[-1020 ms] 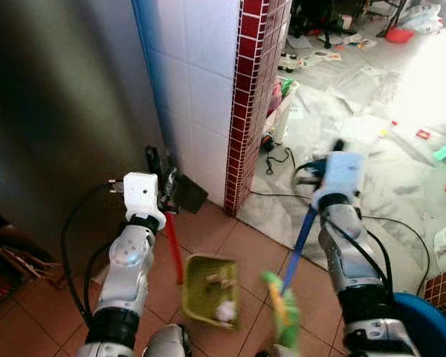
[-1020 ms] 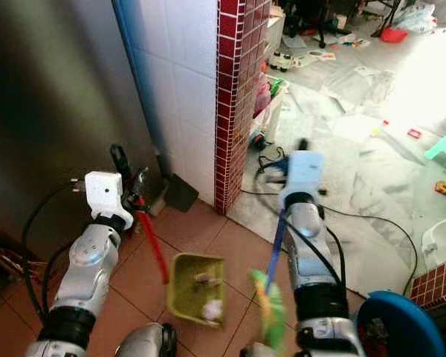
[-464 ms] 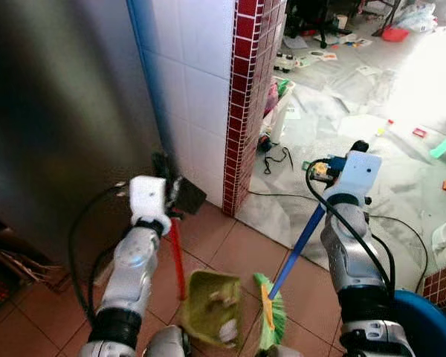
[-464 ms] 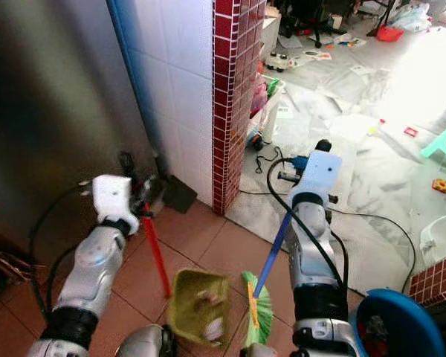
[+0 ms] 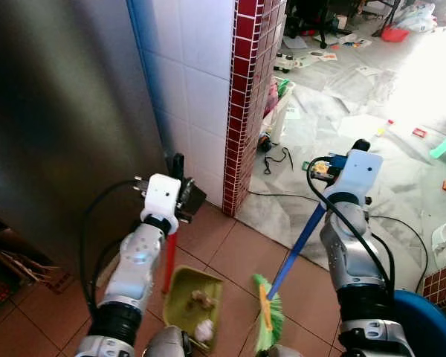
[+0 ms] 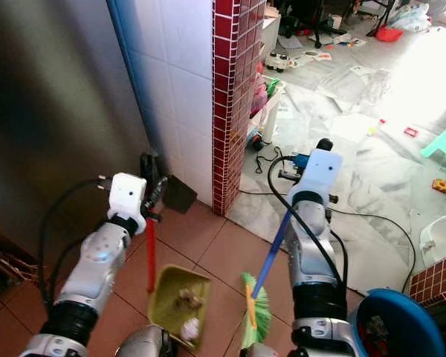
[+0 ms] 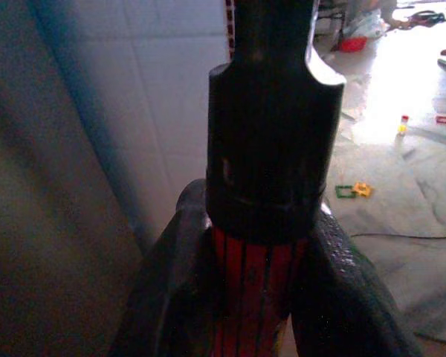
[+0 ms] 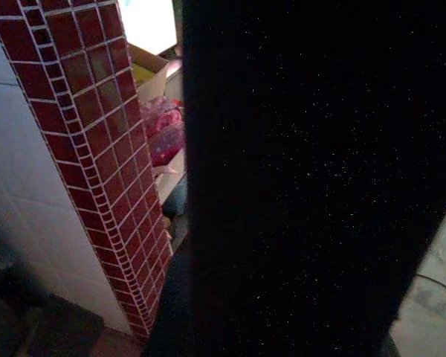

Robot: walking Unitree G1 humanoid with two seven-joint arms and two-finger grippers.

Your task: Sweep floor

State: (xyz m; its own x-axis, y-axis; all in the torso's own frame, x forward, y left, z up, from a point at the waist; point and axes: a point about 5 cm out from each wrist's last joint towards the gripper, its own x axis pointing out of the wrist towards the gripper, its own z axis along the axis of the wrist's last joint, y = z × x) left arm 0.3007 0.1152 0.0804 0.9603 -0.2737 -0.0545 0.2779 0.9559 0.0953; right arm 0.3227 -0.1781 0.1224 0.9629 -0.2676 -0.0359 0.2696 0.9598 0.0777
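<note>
A green dustpan [image 5: 186, 294] with a red handle [image 5: 169, 256] hangs low over the terracotta tiles, holding brown scraps and a white crumpled bit [image 5: 203, 327]. My left gripper [image 5: 178, 210] is shut on the top of that handle; in the left wrist view the fingers [image 7: 171, 297] clamp the red shaft [image 7: 256, 290] below its black cap. My right gripper [image 5: 327, 197] is shut on the blue handle [image 5: 297, 242] of a broom. Its green bristles [image 5: 266, 316] sit just right of the dustpan. In the right wrist view the dark handle [image 8: 312, 186] blocks most of the picture.
A red brick pillar [image 5: 249, 97] and white tiled wall stand ahead, with a steel panel [image 5: 59, 111] on the left. A black pan [image 5: 194, 196] leans at the wall's foot. Cables [image 5: 279, 160] and scattered clutter lie on the grey floor beyond. A blue bin [image 5: 424, 327] is at the lower right.
The dustpan has swung left and its handle now stands nearly upright, with my left arm shifted right. The broom head moved left a second ago and has since held still.
</note>
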